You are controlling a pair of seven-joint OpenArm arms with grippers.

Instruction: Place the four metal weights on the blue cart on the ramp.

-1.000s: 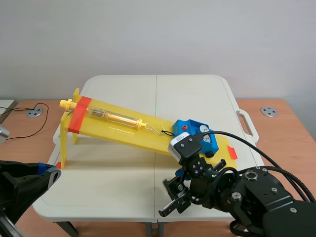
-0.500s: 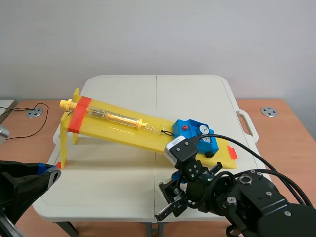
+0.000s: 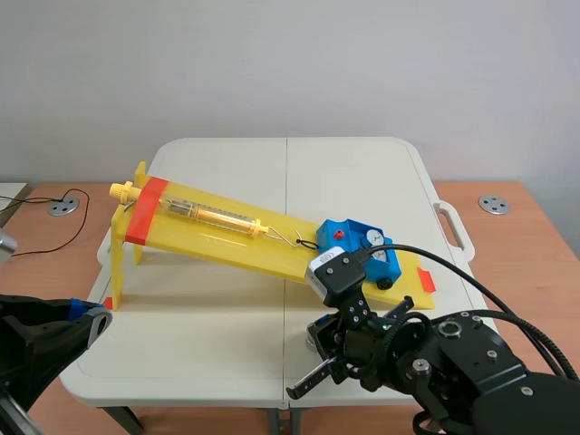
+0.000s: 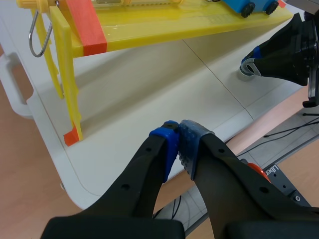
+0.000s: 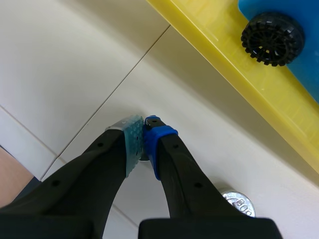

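Note:
The yellow ramp point(image 3: 217, 237) slopes down to the right, and the blue cart point(image 3: 355, 243) sits at its low end with pale discs on top. My right gripper point(image 3: 319, 343) is low over the table's front, in front of the cart. In the right wrist view its fingers point(image 5: 143, 130) are shut on nothing, with a metal weight point(image 5: 144, 157) just past them; the left wrist view shows that weight point(image 4: 246, 72) by their tips. Another metal weight point(image 5: 240, 203) lies on the table beside the gripper. My left gripper point(image 4: 178, 132) is shut on nothing off the table's front left corner point(image 3: 93, 317).
The ramp's legs point(image 4: 70, 99) stand on the white folding table point(image 3: 227, 344), whose middle seam runs front to back. A spring scale point(image 3: 208, 216) lies on the ramp, hooked to the cart. The cart's black wheel point(image 5: 272, 37) rests on the ramp's edge ahead of my right gripper.
My right gripper has dipped slightly. The left arm and the cart have not moved.

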